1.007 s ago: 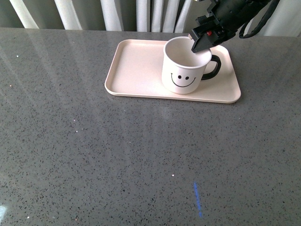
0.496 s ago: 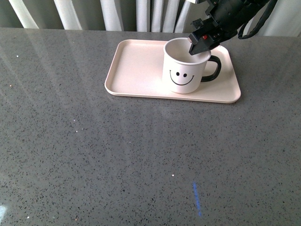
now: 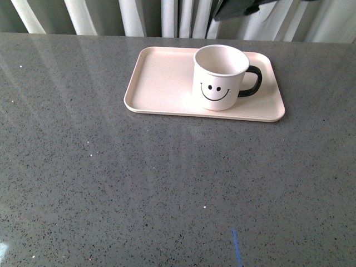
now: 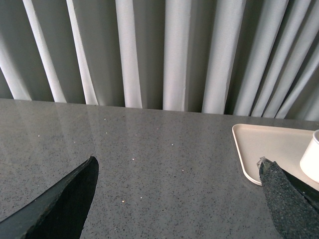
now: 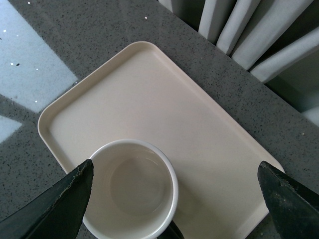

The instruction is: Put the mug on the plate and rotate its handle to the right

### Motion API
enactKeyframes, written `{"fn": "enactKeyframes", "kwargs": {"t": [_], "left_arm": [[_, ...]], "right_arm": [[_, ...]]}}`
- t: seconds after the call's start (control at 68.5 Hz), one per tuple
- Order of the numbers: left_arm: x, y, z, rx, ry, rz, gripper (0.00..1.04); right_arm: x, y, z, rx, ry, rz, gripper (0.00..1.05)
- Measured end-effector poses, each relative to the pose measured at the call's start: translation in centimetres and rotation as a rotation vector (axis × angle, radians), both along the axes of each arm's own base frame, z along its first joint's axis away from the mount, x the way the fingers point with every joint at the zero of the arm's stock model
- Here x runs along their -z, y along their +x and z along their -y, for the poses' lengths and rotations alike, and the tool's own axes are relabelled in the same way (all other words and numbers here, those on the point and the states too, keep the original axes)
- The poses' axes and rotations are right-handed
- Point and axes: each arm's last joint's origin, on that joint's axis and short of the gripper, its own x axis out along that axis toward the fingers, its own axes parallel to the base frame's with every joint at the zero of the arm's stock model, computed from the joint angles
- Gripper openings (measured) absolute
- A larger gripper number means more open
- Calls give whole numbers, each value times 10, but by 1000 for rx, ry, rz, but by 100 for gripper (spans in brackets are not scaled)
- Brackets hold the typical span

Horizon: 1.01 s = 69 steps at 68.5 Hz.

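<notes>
Since the mug (image 3: 220, 77) sits upright on the plate (image 3: 161, 83) with its handle (image 3: 251, 81) pointing right, looks basically done. Right end effector (image 5: 174, 199) hangs above the mug, spread wide, holding nothing; left end effector (image 4: 174, 199) also wide, over the table (image 3: 139, 178).

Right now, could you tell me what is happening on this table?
Nothing is being held. The mug stands upright on the right part of the pink plate, its black handle pointing right. The right pincer is open above it, clear of the rim. The left pincer is open over bare table.
</notes>
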Motion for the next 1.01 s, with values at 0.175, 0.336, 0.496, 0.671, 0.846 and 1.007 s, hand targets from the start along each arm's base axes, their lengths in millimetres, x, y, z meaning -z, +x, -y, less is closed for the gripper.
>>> {"fn": "enactKeyframes", "kwargs": {"t": [0.175,0.336,0.496,0.671,0.846,1.007], "left_arm": [[0,0,0,0,0,0,95],[0,0,0,0,0,0,95],[0,0,0,0,0,0,95],[0,0,0,0,0,0,95],[0,0,0,0,0,0,95],[0,0,0,0,0,0,95]], "right_arm": [[20,-17,4,414,-4,308,76],[27,-82,15,559,225,646,48],[28,-137,25,578,274,701,20],[50,-184,32,554,272,643,2],[53,-223,40,581,268,659,2],[59,-256,40,578,267,654,2]]}}
